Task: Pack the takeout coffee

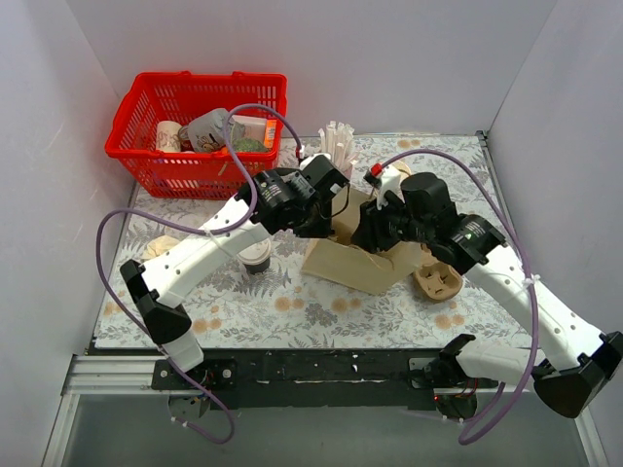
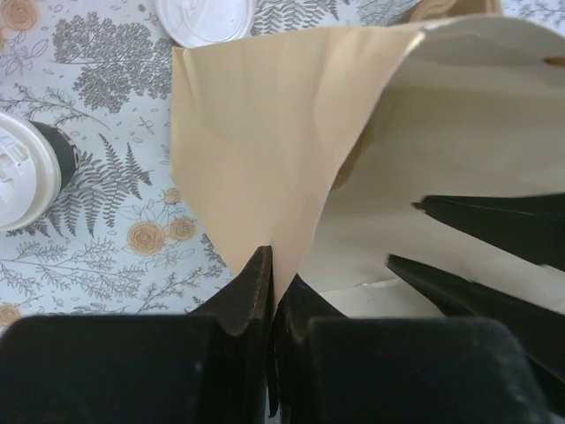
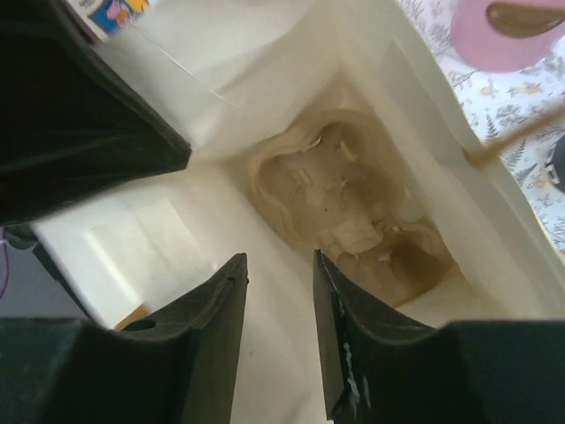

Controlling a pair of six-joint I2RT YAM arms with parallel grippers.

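Observation:
The takeout coffee [image 1: 256, 255], a dark cup with a white lid, stands on the floral table left of the tan paper bag [image 1: 346, 261]. In the left wrist view the coffee [image 2: 22, 181] sits at the left edge. My left gripper [image 1: 329, 222] is shut on the bag's upper edge [image 2: 265, 159], pinching the paper between its fingertips [image 2: 274, 258]. My right gripper [image 1: 370, 233] reaches into the bag's mouth and stands open [image 3: 280, 256] with nothing between its fingers. A pulp cup carrier [image 3: 344, 203] lies at the bottom of the bag.
A red basket [image 1: 146, 117] with packets stands at the back left. A cup of white sticks [image 1: 339, 146] is behind the bag. Another pulp carrier [image 1: 436, 282] lies right of the bag. A second white lid [image 2: 205, 18] shows beyond the bag's edge.

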